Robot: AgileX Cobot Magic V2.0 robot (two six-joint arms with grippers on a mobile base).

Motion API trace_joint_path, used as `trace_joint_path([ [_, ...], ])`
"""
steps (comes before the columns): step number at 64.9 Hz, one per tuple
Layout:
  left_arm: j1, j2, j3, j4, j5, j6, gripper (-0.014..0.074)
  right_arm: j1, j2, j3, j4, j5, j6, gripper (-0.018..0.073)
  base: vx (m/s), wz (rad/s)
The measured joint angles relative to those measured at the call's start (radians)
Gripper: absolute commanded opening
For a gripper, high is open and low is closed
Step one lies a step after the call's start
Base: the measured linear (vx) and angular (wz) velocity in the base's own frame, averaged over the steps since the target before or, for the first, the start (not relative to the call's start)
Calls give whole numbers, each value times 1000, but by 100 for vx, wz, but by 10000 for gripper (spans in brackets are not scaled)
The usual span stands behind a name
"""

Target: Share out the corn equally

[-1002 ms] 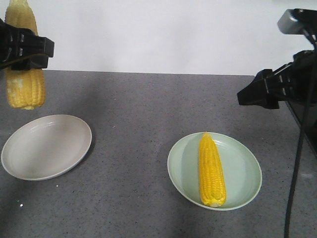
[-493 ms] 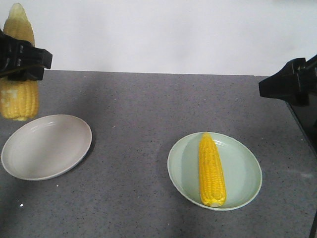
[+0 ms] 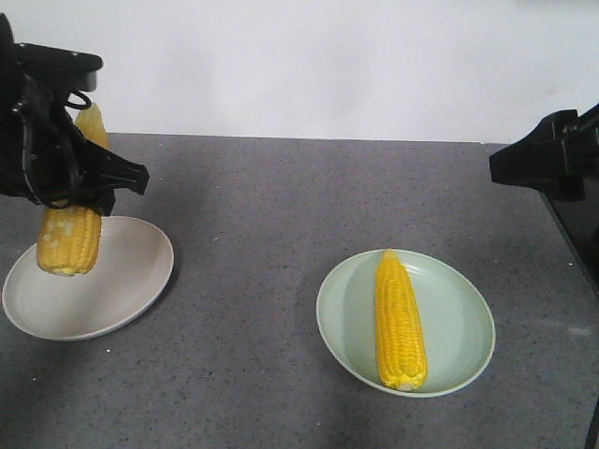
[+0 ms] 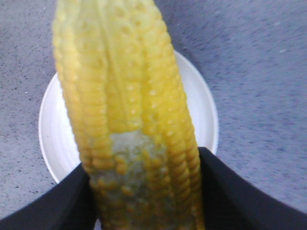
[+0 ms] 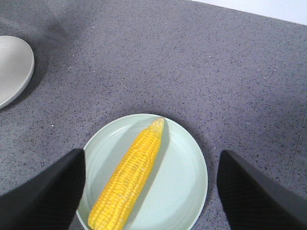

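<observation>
Overhead, left hand (image 3: pixel 70 192) clamped on upright corn cob (image 3: pixel 68 234) above white plate (image 3: pixel 122 281); right hand (image 5: pixel 148 191) spread wide, empty.

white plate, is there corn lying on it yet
No, the white plate is bare; the left gripper holds a cob above it.

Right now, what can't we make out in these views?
- Held corn: middle hidden by left gripper in front view; blurred and cut off by the top edge in left wrist view.
- White plate: centre blocked by that cob.
- Right gripper: body cut off at frame edges.
</observation>
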Motion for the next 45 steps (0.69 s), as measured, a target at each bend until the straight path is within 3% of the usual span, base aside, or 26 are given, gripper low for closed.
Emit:
trace_joint_path([
  [22, 69, 137, 0, 22, -1, 9, 72, 0, 0, 0, 0, 1, 0, 545, 0, 0],
  [45, 104, 237, 0, -61, -5, 72, 78, 0, 0, 0, 0, 1, 0, 545, 0, 0],
])
